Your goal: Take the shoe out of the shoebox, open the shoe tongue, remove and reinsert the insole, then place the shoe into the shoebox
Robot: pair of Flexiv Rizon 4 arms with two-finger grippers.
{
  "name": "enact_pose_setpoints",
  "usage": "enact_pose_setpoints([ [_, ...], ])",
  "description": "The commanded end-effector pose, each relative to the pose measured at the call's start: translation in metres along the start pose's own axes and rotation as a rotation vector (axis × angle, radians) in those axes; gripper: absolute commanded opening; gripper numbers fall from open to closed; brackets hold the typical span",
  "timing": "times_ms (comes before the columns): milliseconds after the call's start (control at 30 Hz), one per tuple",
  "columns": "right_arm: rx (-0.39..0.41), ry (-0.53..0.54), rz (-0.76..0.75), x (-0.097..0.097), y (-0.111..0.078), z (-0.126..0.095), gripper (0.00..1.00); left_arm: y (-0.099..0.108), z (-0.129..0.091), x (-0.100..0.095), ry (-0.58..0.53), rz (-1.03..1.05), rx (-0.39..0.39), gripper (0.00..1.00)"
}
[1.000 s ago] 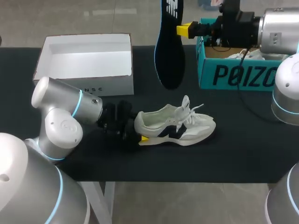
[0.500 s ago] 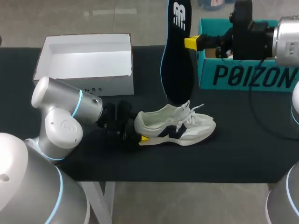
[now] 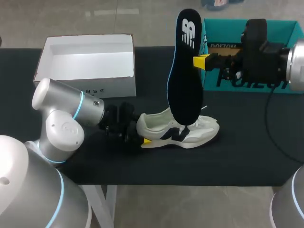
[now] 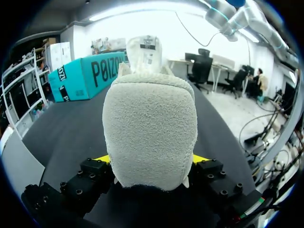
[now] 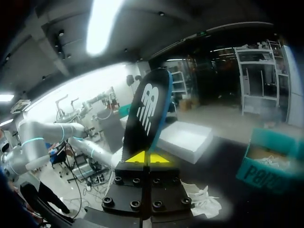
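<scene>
Shoe [image 3: 183, 128]: laid on its sole at the middle of the black table [image 3: 247, 156], toe turned to 3 o'clock, heel to 9 o'clock.
Left gripper [image 3: 142, 140]: clamped on the shoe's heel; in the left wrist view [image 4: 151, 159] a yellow tip is seen pressed against each side of it.
Insole [image 3: 184, 80]: held in the air nearly upright, logo end at 12 o'clock, lower end at 6 o'clock in front of the shoe's laces; whether shoe and insole are touching cannot be told.
Right gripper [image 3: 202, 61]: closed on the insole's edge from the 3 o'clock side, both yellow tips [image 5: 145, 156] drawn together against it.
Teal shoebox [image 3: 285, 26]: set at 2 o'clock from the shoe, partly hidden by the right arm.
White box [image 3: 85, 64]: set open at 10 o'clock from the shoe.
</scene>
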State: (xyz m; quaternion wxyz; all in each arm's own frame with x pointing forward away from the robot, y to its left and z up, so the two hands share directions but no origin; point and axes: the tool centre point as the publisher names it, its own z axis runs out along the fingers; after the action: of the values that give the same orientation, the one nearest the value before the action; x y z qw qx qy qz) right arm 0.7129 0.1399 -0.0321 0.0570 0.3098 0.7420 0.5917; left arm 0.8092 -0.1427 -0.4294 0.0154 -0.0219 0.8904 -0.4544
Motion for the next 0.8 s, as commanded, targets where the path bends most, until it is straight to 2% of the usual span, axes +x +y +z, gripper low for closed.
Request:
enact_pose_setpoints([
  [33, -0.003, -0.018, 0.004, 0.008, -0.009, -0.016, 0.0, 0.001, 0.001, 0.001, -0.001, 0.0, -0.002, 0.0],
  [300, 0.006, -0.018, -0.011, 0.009, -0.013, -0.019, 0.0, 0.001, 0.001, 0.001, -0.001, 0.0, -0.002, 0.0],
  [800, 0.022, -0.027, -0.016, 0.021, -0.018, -0.025, 0.0, 0.001, 0.001, 0.001, -0.001, 0.0, -0.002, 0.0],
])
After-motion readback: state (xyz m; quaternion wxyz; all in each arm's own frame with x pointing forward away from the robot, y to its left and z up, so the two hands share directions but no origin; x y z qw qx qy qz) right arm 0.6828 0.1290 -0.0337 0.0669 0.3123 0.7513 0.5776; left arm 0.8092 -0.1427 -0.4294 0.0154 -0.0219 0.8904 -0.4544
